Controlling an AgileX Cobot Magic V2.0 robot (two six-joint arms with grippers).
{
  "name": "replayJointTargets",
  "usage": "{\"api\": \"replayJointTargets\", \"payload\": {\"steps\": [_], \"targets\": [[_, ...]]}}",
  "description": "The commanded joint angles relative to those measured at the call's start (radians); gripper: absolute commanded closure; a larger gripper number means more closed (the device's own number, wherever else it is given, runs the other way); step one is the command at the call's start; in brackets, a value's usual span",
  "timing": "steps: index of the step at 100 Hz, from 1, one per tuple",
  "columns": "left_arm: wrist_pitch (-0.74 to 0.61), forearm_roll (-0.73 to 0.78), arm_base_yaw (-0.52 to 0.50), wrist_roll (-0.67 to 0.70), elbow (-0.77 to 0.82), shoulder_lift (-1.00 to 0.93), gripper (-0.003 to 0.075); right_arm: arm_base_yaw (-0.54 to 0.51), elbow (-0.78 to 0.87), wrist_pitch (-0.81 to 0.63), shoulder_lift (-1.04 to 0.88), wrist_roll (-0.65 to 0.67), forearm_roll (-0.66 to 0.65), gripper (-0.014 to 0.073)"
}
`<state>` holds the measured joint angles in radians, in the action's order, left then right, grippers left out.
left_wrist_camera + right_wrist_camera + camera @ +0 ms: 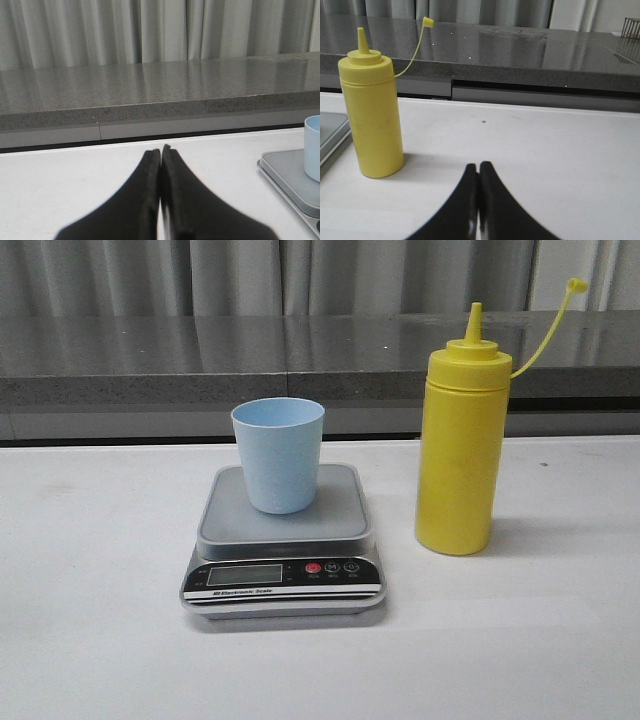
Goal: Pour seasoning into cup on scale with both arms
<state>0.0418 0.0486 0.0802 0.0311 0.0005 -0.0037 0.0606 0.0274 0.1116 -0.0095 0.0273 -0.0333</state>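
The blue cup (278, 455) stands upright on the grey platform of the scale (284, 550), which sits on the white table (90, 640). The yellow bottle (459, 445) stands upright on the table just to the right of the scale, its cap off and dangling on its strap. The left claw (161, 152) and right claw (479, 167) each have their fingers pressed together, holding nothing, above bare table.
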Motion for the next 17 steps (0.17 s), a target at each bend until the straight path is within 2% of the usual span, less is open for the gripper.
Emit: {"api": "replayJointTargets", "payload": {"steps": [1, 17], "targets": [[-0.077, 0.001, -0.001, 0.010, 0.040, -0.027, 0.0740, -0.005, -0.021, -0.084, -0.021, -0.005, 0.000, 0.0660], [-0.077, 0.001, -0.001, 0.010, 0.040, -0.027, 0.0740, -0.005, -0.021, -0.084, -0.021, -0.005, 0.000, 0.0660]]}}
